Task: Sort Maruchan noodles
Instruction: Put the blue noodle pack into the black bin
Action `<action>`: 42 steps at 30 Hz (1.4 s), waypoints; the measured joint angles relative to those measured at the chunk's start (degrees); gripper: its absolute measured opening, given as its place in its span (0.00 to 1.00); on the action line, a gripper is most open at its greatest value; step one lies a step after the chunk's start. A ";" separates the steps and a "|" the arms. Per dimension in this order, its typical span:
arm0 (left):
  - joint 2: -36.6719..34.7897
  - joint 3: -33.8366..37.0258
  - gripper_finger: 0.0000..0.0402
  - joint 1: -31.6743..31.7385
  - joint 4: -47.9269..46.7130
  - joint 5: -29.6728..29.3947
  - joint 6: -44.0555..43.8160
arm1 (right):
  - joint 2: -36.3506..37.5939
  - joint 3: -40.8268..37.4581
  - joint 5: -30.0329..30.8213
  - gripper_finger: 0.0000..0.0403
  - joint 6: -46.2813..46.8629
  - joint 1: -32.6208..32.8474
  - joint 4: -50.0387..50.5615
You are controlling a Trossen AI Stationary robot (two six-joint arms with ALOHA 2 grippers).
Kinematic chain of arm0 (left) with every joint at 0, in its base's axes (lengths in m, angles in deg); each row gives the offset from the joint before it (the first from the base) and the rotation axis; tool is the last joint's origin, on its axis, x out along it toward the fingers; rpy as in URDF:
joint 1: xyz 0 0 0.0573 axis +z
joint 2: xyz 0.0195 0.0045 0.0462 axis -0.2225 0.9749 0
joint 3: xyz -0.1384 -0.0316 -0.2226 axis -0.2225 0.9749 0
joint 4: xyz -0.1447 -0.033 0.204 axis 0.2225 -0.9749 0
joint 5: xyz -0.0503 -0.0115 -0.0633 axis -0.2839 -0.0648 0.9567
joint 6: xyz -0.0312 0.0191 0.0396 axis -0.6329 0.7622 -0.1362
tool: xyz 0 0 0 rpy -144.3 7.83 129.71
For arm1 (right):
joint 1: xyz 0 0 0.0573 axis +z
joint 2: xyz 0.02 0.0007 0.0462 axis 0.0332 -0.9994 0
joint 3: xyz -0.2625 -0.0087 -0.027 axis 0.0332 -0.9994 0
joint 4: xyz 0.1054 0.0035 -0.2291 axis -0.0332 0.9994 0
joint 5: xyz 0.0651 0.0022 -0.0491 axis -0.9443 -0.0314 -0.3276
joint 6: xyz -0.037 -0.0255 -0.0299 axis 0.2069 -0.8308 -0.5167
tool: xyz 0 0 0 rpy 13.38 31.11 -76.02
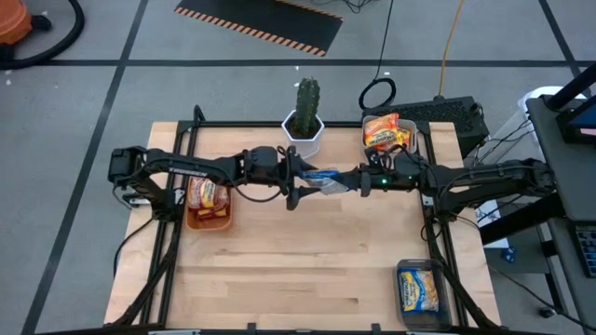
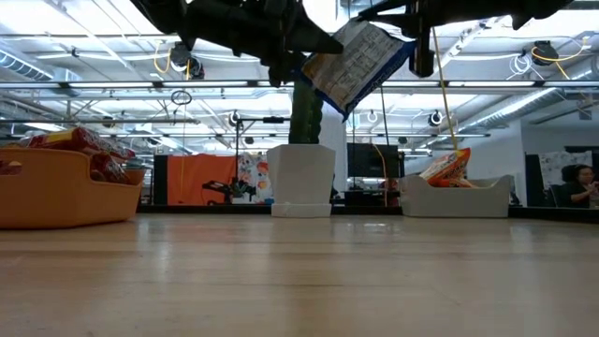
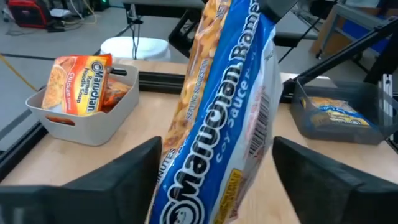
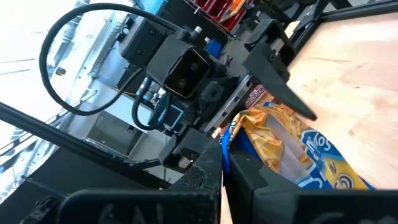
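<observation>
Up close we see the blue packet hanging high over mid-table. Left to right: orange bin filled, grey bin holds packets, clear bin holds one. Handover left, we reckon: left gripper spread wide around it, right gripper pinching it.

"Maruchan Ramen" and "Soy Sauce" on blue noodle packet, "Maruchan Ramen Noodle Soup" on orange packet in grey bin at 1 o'clock
</observation>
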 joint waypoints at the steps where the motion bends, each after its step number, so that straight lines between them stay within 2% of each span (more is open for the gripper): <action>1: -0.04 0.00 0.72 0.00 -0.33 0.01 0.01 | 0.00 0.00 -0.01 0.00 -0.07 0.00 0.06; 10: -0.02 0.00 0.44 0.00 -1.00 1.41 -0.23 | 0.00 0.00 -0.43 0.00 -3.82 0.00 0.35; 15: -0.05 -0.04 0.34 0.00 -2.07 1.95 -0.24 | 0.00 0.00 -0.50 0.00 -6.22 -0.02 0.69; 24: -0.05 -0.04 0.34 0.04 -2.39 1.28 -2.03 | 0.37 -0.02 -0.78 0.03 -10.93 -2.11 0.78; 33: -0.05 -0.04 0.35 -1.08 -2.20 1.44 -7.88 | 5.16 -0.02 -2.17 0.26 -10.12 -6.97 1.39; 37: -0.05 -0.04 0.35 -2.22 0.82 1.41 -6.48 | 8.65 -0.02 -6.94 0.34 -10.16 -10.11 2.03; 42: -0.05 -0.04 0.35 -2.99 5.35 -3.20 -12.57 | 11.43 4.12 -13.09 0.38 -10.29 -12.50 6.07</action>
